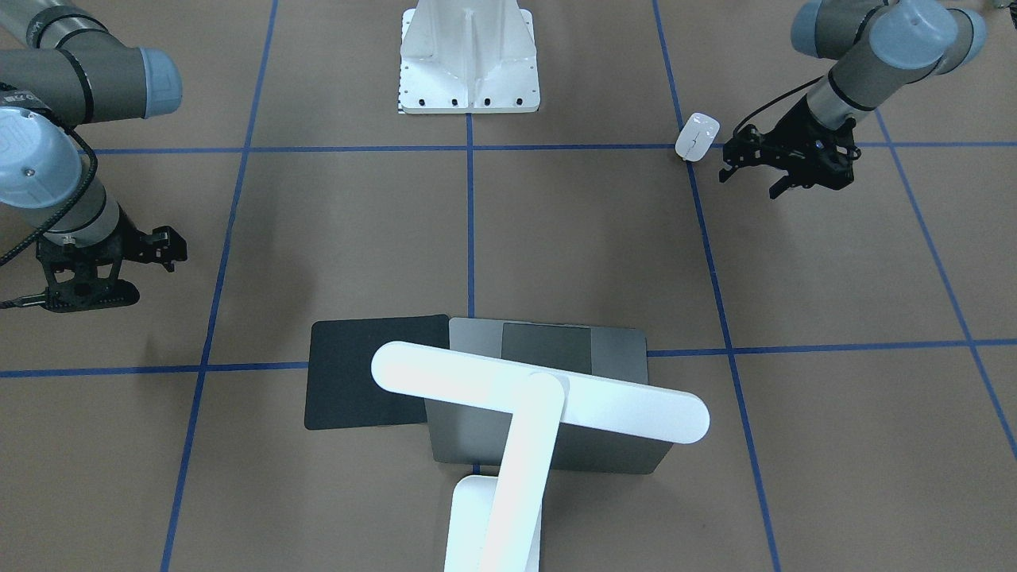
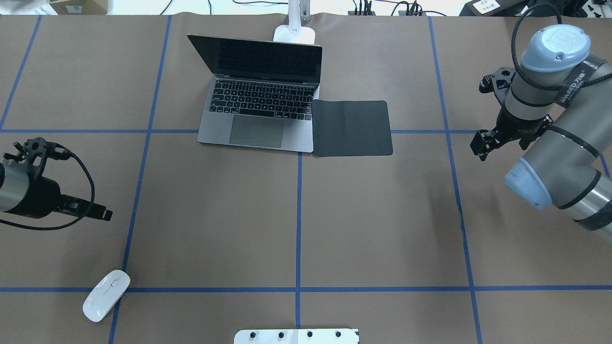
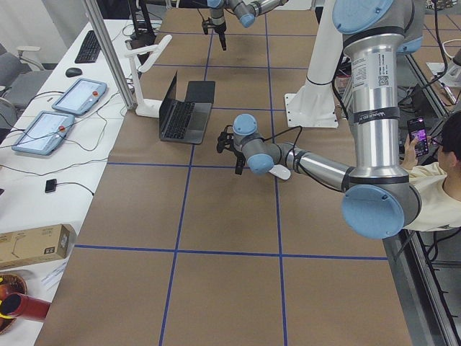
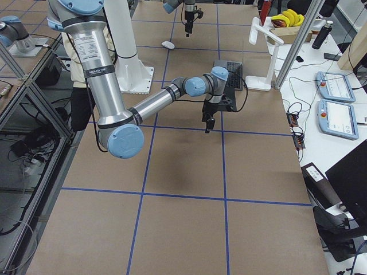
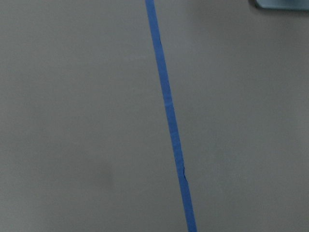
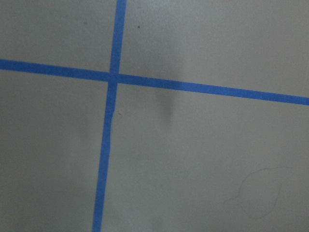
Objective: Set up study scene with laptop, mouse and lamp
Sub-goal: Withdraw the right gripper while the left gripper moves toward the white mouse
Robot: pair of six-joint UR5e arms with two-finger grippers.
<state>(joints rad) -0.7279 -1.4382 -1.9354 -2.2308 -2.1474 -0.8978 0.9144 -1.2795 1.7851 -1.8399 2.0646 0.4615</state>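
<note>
The laptop (image 2: 260,102) stands open at the table's far middle, screen dark; in the front-facing view (image 1: 620,357) the lamp partly covers it. The white lamp (image 1: 540,393) stands behind it, bar head over the lid, base (image 2: 294,33) at the far edge. The white mouse (image 2: 106,295) lies at the near left on a blue tape line, also in the front-facing view (image 1: 697,137). My left gripper (image 1: 747,179) hovers beside the mouse, apart from it, open and empty. My right gripper (image 2: 479,147) hovers at the right over bare paper, open and empty. Both wrist views show paper and tape, the left one also a grey edge at the top right.
A black square mat (image 2: 351,128) lies flat against the laptop's right side. The white bolted pedestal (image 1: 469,63) stands at the table's near middle edge. Blue tape lines grid the brown paper. A person sits beyond the table's near edge (image 3: 443,180).
</note>
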